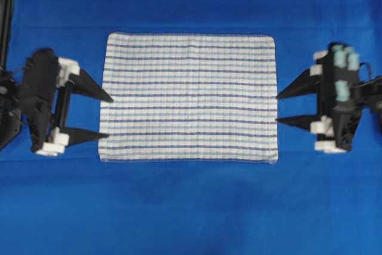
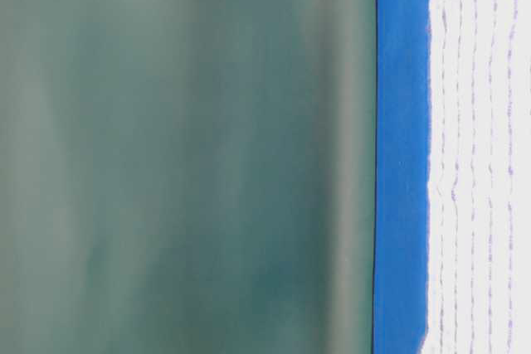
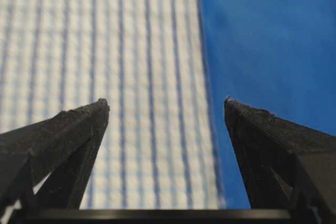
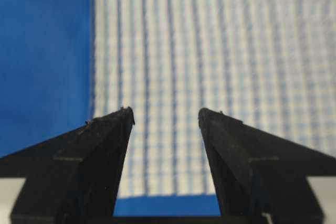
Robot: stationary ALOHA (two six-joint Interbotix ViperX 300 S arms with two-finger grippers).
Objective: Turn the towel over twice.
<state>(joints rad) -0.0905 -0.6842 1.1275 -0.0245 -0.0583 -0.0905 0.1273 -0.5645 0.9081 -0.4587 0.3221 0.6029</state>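
The towel, white with thin dark-blue and light-blue stripes, lies flat and spread out in the middle of the blue tablecloth. My left gripper stands open at the towel's left edge, its fingertips just reaching that edge. At the right edge my right gripper is open too, tips just at the hem. In the left wrist view the open left gripper frames the towel and its edge. The right wrist view has the right gripper open over the towel. Nothing lies between either pair of fingers. The towel appears flat in the table-level view.
The plain blue tablecloth covers the whole table around the towel. A dark post stands at the far left. A dull green wall rises behind the table.
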